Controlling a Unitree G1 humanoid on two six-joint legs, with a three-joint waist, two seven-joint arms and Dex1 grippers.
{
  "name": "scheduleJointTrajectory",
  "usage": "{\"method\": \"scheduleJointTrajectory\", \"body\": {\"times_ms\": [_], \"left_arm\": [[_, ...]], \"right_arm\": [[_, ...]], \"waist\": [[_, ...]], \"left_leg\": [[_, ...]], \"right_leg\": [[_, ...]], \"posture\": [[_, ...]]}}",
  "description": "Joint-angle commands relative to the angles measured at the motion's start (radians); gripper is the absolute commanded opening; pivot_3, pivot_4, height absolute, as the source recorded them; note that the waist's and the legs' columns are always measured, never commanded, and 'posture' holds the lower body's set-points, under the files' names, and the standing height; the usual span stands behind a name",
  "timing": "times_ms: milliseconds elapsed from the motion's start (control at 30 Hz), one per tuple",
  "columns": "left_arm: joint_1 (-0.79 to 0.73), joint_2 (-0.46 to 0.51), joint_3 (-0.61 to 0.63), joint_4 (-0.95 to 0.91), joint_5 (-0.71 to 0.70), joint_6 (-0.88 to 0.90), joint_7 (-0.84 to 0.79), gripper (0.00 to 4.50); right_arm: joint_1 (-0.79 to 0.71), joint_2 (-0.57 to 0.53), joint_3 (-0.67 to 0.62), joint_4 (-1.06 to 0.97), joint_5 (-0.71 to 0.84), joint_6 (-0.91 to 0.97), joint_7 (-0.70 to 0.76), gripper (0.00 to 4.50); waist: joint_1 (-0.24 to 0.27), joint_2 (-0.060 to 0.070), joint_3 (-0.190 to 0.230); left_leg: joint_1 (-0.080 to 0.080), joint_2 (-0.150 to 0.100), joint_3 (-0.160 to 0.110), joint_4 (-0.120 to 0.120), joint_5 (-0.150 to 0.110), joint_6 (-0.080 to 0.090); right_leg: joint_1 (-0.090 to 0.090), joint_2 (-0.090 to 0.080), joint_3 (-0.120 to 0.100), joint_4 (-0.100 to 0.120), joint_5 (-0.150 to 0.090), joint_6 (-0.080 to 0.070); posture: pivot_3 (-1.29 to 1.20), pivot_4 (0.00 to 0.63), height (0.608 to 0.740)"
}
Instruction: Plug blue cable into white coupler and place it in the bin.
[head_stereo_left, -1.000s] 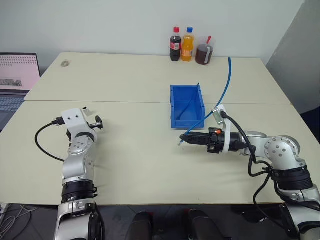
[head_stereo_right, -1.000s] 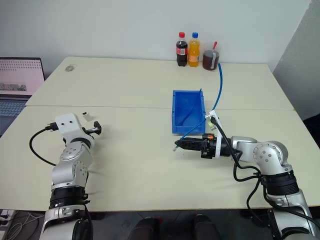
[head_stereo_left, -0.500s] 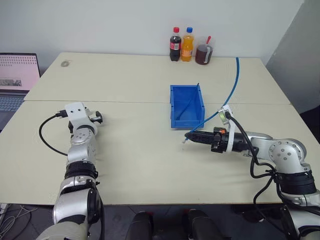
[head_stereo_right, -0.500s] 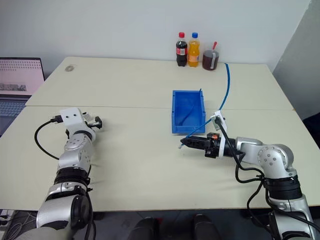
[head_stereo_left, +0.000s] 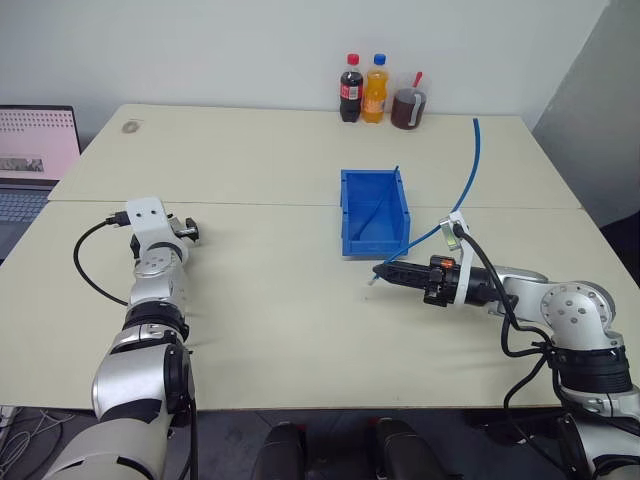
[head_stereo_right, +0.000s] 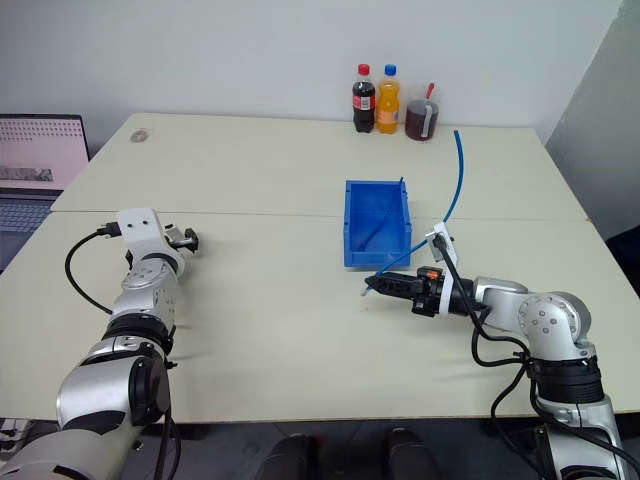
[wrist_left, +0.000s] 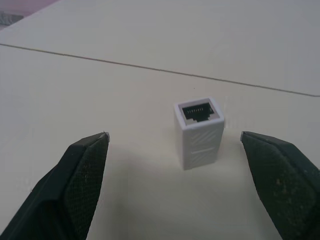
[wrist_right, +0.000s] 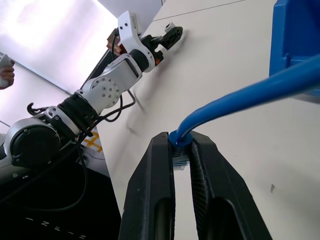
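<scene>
The white coupler (wrist_left: 199, 132) stands on end on the table, its dark socket facing up. My left gripper (wrist_left: 173, 136) is open, with one finger on each side of the coupler and a gap to both. The same gripper (head_stereo_left: 186, 230) sits low over the left part of the table. Right of centre, my right gripper (head_stereo_left: 379, 272) is shut on the plug of the blue cable (head_stereo_left: 462, 200), its tip well above the table. From there the cable arcs up and back to the right. The blue bin (head_stereo_left: 346, 212) stands just behind that gripper.
Two bottles (head_stereo_left: 351, 88) (head_stereo_left: 376, 88) and a cup of dark drink (head_stereo_left: 408, 106) stand at the table's far edge. A laptop (head_stereo_left: 35, 150) sits off the left side. A seam (head_stereo_left: 250, 203) crosses the table, and a small round mark (head_stereo_left: 131, 126) lies at the far left.
My left arm has reached forward and slightly left, bringing its gripper up to the coupler. The right gripper has turned a little, and the cable's far end has swung right.
</scene>
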Motion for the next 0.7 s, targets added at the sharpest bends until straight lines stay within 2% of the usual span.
{"method": "scheduleJointTrajectory", "body": {"times_ms": [33,267,367,467,633,700], "left_arm": [[-0.040,0.017,-0.002,0.009,0.005,-0.028,-0.034,3.51],[-0.064,0.026,-0.009,0.040,0.015,-0.041,-0.066,2.08],[-0.072,0.034,-0.010,0.053,0.016,-0.044,-0.068,1.33],[-0.073,0.039,-0.008,0.062,0.016,-0.043,-0.061,0.83],[-0.061,0.041,-0.006,0.064,0.013,-0.044,-0.054,0.77],[-0.051,0.037,-0.024,0.041,0.020,-0.042,-0.101,0.77]], "right_arm": [[-0.002,0.005,-0.036,-0.037,0.017,0.005,-0.011,0.15],[0.012,0.013,-0.045,-0.046,0.012,0.012,-0.026,0.15],[0.018,0.013,-0.048,-0.049,0.010,0.011,-0.030,0.15],[0.021,0.012,-0.050,-0.049,0.007,0.006,-0.033,0.15],[0.023,0.013,-0.055,-0.048,0.005,0.000,-0.038,0.15],[0.024,0.012,-0.055,-0.050,0.002,-0.001,-0.039,0.15]], "waist": [[0.000,0.000,0.000],[0.000,0.000,0.000],[0.000,0.000,0.000],[0.000,0.000,0.000],[0.000,0.000,0.000],[0.000,0.000,0.000]], "left_leg": [[0.000,0.000,0.000,0.000,0.000,0.000],[0.000,0.000,0.000,0.000,0.000,0.000],[0.000,0.000,0.000,0.000,0.000,0.000],[0.000,0.000,0.000,0.000,0.000,0.000],[0.000,0.000,0.000,0.000,0.000,0.000],[0.000,0.000,0.000,0.000,0.000,0.000]], "right_leg": [[0.000,0.000,0.000,0.000,0.000,0.000],[0.000,0.000,0.000,0.000,0.000,0.000],[0.000,0.000,0.000,0.000,0.000,0.000],[0.000,0.000,0.000,0.001,0.000,0.000],[0.000,0.000,0.000,0.001,0.000,0.000],[0.000,0.000,-0.001,0.001,0.000,0.000]], "posture": [[0.00,0.150,0.740],[0.00,0.150,0.740],[0.00,0.150,0.740],[0.00,0.150,0.740],[0.00,0.150,0.740],[0.00,0.150,0.740]]}}
